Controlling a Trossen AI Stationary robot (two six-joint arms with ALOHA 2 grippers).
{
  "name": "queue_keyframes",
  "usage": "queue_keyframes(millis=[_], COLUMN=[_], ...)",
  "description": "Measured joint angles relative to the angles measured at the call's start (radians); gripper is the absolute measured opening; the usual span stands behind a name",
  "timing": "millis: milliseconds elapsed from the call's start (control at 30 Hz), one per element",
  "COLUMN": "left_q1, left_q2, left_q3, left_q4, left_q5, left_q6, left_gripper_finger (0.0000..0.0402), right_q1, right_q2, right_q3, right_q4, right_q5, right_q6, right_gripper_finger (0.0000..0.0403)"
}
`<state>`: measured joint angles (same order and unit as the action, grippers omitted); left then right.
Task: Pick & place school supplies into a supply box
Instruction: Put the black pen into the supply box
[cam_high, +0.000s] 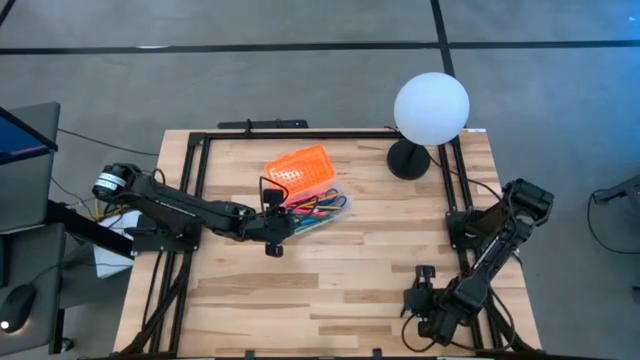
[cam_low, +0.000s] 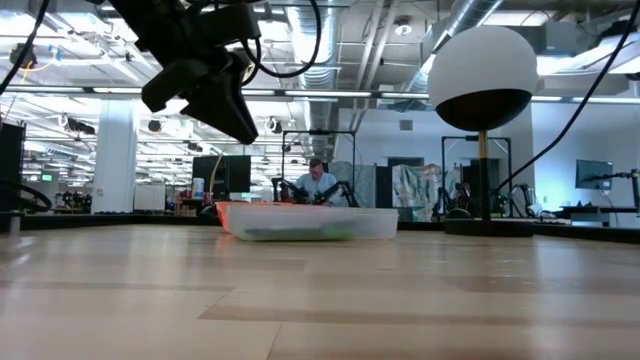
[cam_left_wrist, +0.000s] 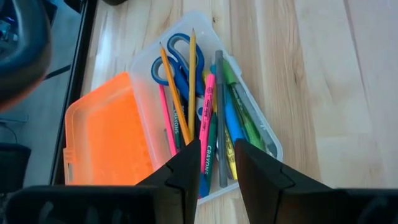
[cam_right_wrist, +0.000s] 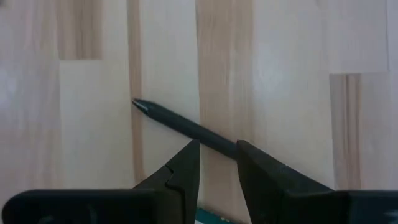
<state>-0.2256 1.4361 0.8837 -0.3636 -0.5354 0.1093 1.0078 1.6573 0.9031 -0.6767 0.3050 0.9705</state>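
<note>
Supply box (cam_high: 322, 208): clear tray, open, lying on the wooden table (cam_high: 340, 290) near its middle, toward the far edge. Orange ribbed lid (cam_high: 298, 168) is folded back flat on the tray's far side, touching it.

In the tray, per the left wrist view:
- blue-handled scissors (cam_left_wrist: 176, 55)
- yellow pencil (cam_left_wrist: 191, 81)
- orange pencil (cam_left_wrist: 174, 93)
- pink marker (cam_left_wrist: 207, 118)
- grey pen (cam_left_wrist: 221, 112)
- green marker (cam_left_wrist: 239, 102)
- blue marker (cam_left_wrist: 231, 118)

All lie lengthwise, overlapping each other. In the low view they read only as a green blur inside the tray.

Left gripper (cam_high: 274, 228): hangs off the table, just beside the tray's end that faces the left edge. In the left wrist view its fingers (cam_left_wrist: 186, 171) are a narrow gap apart with nothing between them; the box and its contents sit straight ahead past the tips. No contact with tray or contents visible.

Right gripper (cam_high: 425, 300): low, near the front right corner, well apart from the box. Right wrist view: a dark pen (cam_right_wrist: 186, 126) runs diagonally across the boards, pointed tip away from the gripper, its other end passing into the gap between the fingers (cam_right_wrist: 183, 171). Fingers stand slightly parted around it; can't tell whether they're actually clamping the pen or if it just lies on the table under them. A sliver of something green (cam_right_wrist: 211, 218) shows between the finger bases, can't identify it.

White globe lamp (cam_high: 430, 108) on a black base stands at the far right corner, apart from everything.
</note>
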Motion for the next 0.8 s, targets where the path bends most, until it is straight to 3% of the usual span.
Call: queue_keyframes(millis=[567,800], left_q1=[0.000,0.000], left_q2=[0.000,0.000], left_q3=[0.000,0.000], left_q4=[0.017,0.018], left_q5=[0.007,0.009], left_q6=[0.008,0.008], left_gripper_finger=[0.0093,0.0093], right_q1=[-0.002,-0.039], right_q2=[-0.003,-0.002], right_q3=[-0.069,-0.071], right_q4=[0.007,0.000], right_q5=[-0.005,0.012], right_q6=[-0.003,-0.091], right_gripper_finger=[0.0097,0.0097])
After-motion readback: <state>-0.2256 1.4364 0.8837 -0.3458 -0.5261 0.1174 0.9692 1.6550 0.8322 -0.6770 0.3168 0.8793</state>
